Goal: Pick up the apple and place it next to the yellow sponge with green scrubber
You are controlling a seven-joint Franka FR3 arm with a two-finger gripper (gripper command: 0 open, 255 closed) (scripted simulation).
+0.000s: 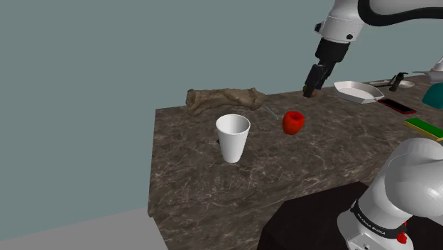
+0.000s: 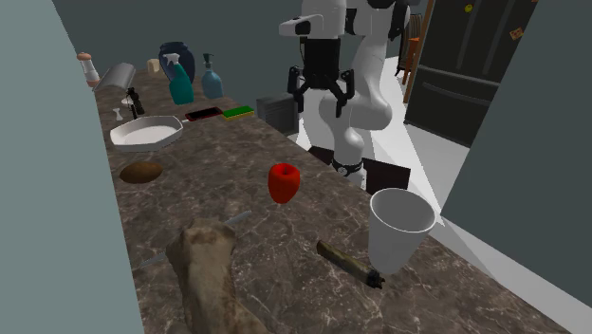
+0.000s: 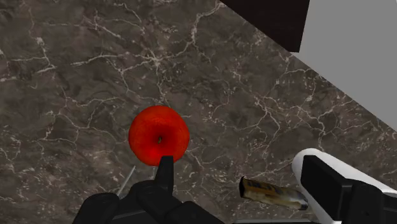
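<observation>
Currently approach step: pincer (image 2: 321,102) open, empty, well above apple (image 3: 158,135) on dark surface (image 1: 199,177). Next: descend, straddle apple, close, then carry to sponge (image 2: 237,112).

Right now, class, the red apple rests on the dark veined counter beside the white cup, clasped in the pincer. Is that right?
Not quite. The apple does rest on the counter beside the white cup, but the pincer is not clasping it. It hangs above the counter, clear of the apple, as the shoulder view shows.
</observation>
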